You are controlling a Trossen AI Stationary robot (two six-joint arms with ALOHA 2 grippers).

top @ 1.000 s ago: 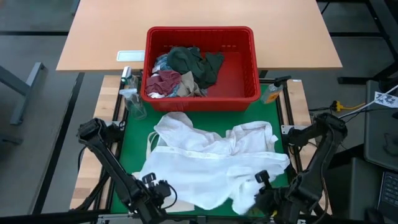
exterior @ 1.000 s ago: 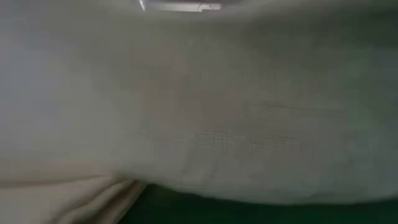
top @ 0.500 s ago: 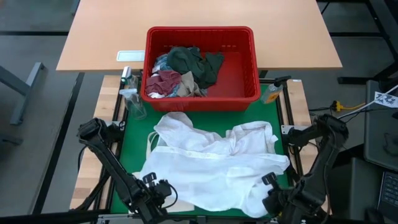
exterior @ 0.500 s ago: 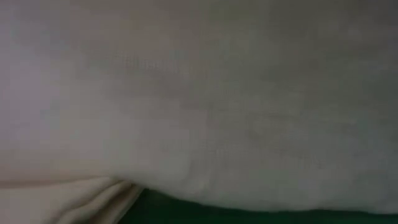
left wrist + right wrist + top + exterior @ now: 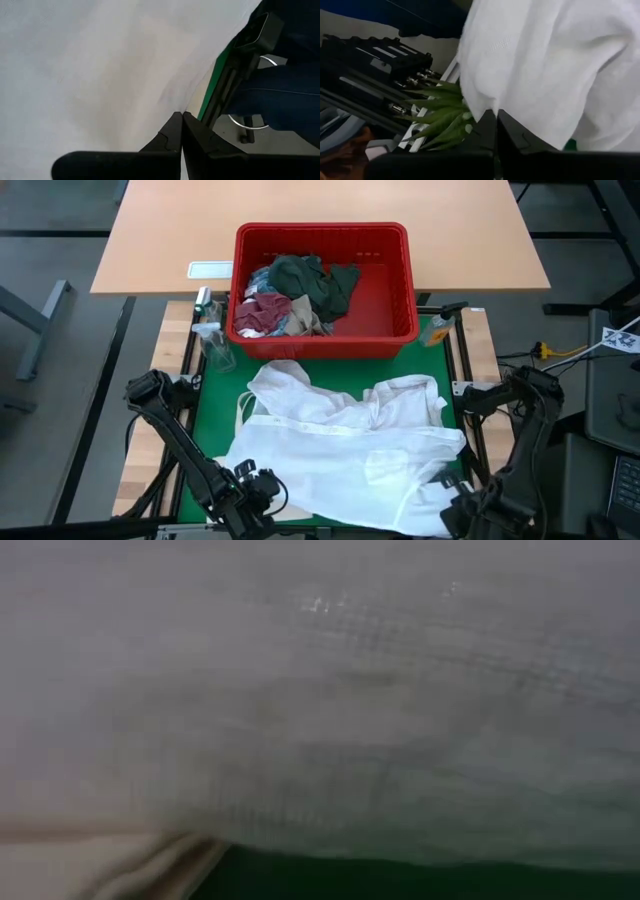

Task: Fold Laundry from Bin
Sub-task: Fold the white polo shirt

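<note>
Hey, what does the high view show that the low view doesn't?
Only the high view shows the red bin holding dark green, maroon and beige laundry, the left gripper and the right gripper, one at each near corner of the green mat. The low view adds nothing of its own; cloth fills it. Both show the white garment and a bit of green mat.

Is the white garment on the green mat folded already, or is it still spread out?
Spread out, not folded: the white garment lies open and rumpled across most of the green mat, in front of the red bin.
</note>
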